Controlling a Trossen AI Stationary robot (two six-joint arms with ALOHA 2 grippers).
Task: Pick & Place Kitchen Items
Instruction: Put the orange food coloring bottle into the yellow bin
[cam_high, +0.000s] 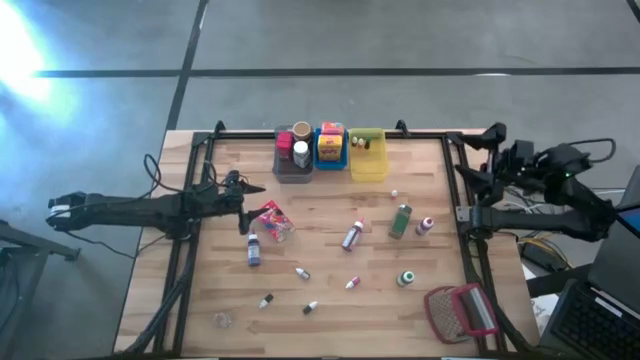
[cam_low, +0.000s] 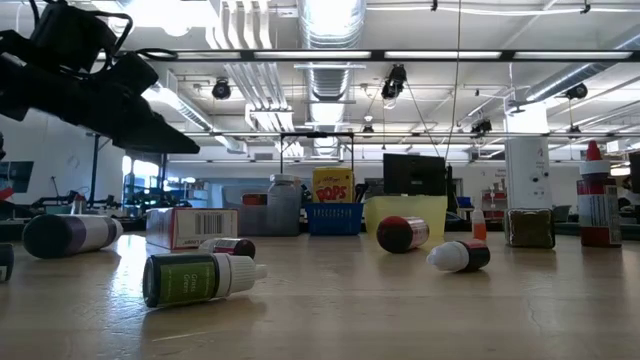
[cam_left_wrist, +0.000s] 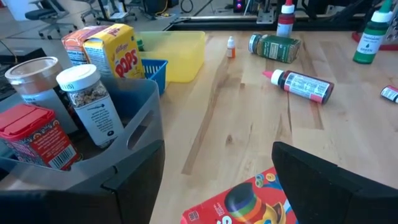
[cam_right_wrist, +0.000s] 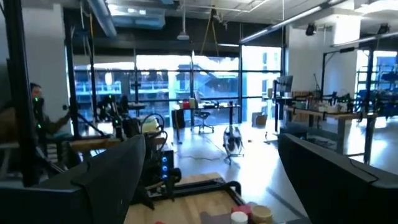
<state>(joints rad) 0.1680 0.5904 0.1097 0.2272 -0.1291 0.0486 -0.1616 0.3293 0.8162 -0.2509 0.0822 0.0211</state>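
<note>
Three rectangular bins stand in a row at the far edge of the wooden table (cam_high: 330, 250): a grey plastic bin (cam_high: 292, 165) w/ a red tin (cam_left_wrist: 37, 134), a clear jar w/ white lid (cam_left_wrist: 87, 102) and a round can; a blue basket (cam_high: 331, 150) holding a yellow "POPS" cereal box (cam_left_wrist: 115, 50); and a yellow bin (cam_high: 368, 155).

Left gripper (cam_high: 243, 205) hovers just beside the red colourful packet (cam_high: 273, 220), near the grey bin. Its jaws stand apart, nothing between them; in the left wrist view the packet lies below the fingers, and they do not touch it.

Right gripper (cam_high: 470, 195) moves at the right table edge, well apart from all items, jaws wide open and empty.

Other small items lie loose on the table: a dark blue bottle (cam_high: 253, 250) near the packet, a red bottle w/ pink cap (cam_high: 352, 236) approx. in the middle, a green spice jar (cam_high: 401, 221) lying down, a small green-label bottle (cam_high: 406, 278), and several tiny bottles toward the near edge. A red-framed grey mesh object (cam_high: 460, 310) sits at the near right corner.
</note>
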